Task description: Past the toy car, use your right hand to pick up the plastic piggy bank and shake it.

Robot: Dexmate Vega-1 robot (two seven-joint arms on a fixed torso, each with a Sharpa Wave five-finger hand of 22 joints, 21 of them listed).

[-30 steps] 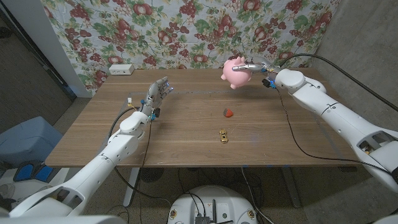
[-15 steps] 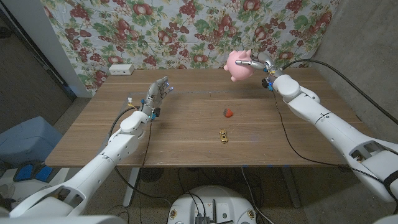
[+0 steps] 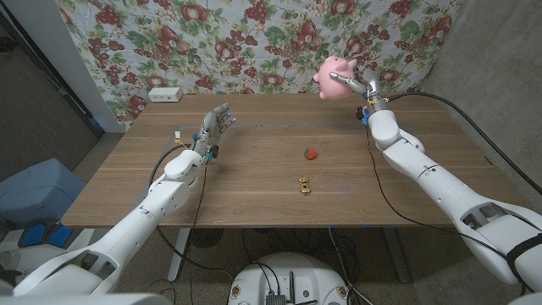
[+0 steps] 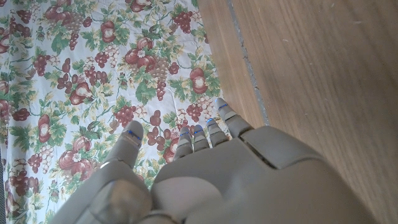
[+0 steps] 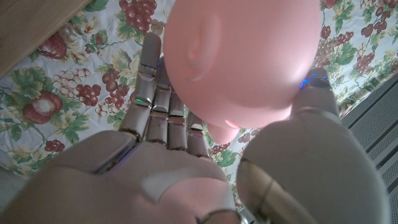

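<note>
Right hand [image 3: 360, 82] clamped on piggy bank [image 3: 335, 68], high above worktop [image 3: 254, 182]. Shake briefly; grip probably firm. Left hand [image 3: 213, 127] idle, fingers apart.

Pink piggy bank [image 3: 337, 70] aloft, tilted.

Toy car [image 3: 303, 185] lies before strawberry [image 3: 311, 153] on table [image 3: 254, 169], mid-right.

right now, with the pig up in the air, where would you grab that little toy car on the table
Pinch the toy car across its long sides, coming straight down from above. It sits low on the bare table with open wood all around, so nothing blocks the fingers. The left hand looks free; the right hand holds the piggy bank.
</note>
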